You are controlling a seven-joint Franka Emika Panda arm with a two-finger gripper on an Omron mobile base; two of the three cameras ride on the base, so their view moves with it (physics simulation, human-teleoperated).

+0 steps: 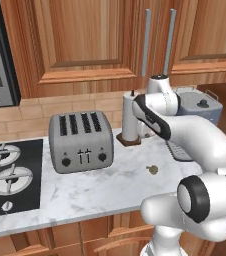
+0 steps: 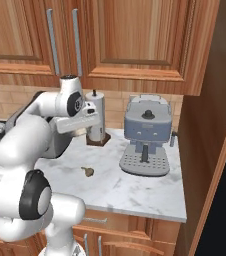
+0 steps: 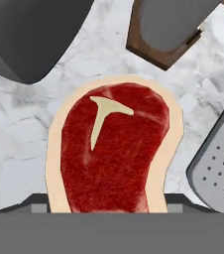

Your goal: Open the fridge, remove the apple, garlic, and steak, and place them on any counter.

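Note:
The steak [image 3: 109,154], a flat red slab with a cream fat rim, sits between my gripper's [image 3: 106,206] two fingertips, and the jaws are shut on its sides. It is over the marble counter [image 3: 15,129], between the toaster, the towel holder and the coffee machine. I cannot tell whether it touches the marble. The garlic [image 1: 152,169], a small tan bulb, lies on the counter [image 1: 110,190] in front of the arm, also seen as the garlic [image 2: 88,172]. A black face [image 2: 222,220] at the far right, past a wooden panel, looks like the fridge. The apple is out of view.
A silver four-slot toaster [image 1: 81,141] stands left of the arm, with a black stovetop [image 1: 10,175] beyond it. A paper towel holder [image 2: 96,122] stands at the wall. A blue-grey coffee machine [image 2: 146,135] is on the right. Wooden cabinets [image 1: 85,40] hang overhead.

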